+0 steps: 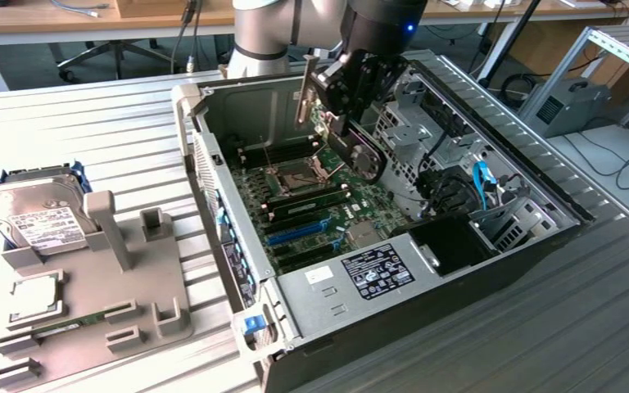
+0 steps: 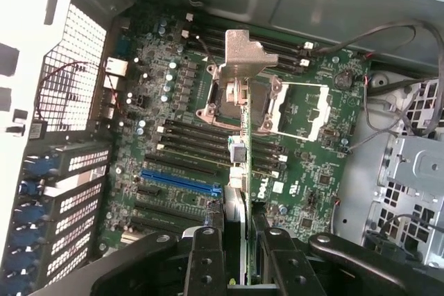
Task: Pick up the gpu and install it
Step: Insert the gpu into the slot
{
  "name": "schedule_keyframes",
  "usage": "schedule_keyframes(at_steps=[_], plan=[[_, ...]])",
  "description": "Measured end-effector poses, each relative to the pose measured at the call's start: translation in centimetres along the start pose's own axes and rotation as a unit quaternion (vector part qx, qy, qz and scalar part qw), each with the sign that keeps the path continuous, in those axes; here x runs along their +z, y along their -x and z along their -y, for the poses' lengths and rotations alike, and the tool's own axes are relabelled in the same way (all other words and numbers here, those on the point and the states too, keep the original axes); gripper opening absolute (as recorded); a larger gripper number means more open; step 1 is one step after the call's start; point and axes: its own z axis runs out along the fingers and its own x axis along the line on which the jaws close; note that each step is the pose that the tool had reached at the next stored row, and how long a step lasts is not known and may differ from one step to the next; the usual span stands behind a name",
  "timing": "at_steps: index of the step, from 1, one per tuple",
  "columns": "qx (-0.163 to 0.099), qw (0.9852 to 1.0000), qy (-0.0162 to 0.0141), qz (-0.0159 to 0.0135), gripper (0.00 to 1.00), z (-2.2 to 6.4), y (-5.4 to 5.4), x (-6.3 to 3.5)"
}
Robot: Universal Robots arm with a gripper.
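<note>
Currently, gripper point(image 1: 342, 110) clamping gpu point(image 1: 365, 157) betw. both fingers point(image 2: 207, 261) (silver bracket point(image 2: 243, 53) at one end), holding it over mobo point(image 1: 304, 205), inside open PC case point(image 1: 207, 155).

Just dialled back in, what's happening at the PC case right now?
The arm's gripper is shut on the gpu, holding it on edge over the motherboard inside the open computer case. The card does not look seated in any slot yet, and its silver bracket is clear of the board. A hard drive sits at the exterior view's left.
</note>
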Motion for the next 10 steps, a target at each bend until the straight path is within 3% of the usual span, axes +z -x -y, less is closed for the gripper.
schedule_keyframes(at_steps=[10], plan=[[-0.021,0.9998,-0.0002,-0.0009,0.26,0.0,0.0,0.0]])
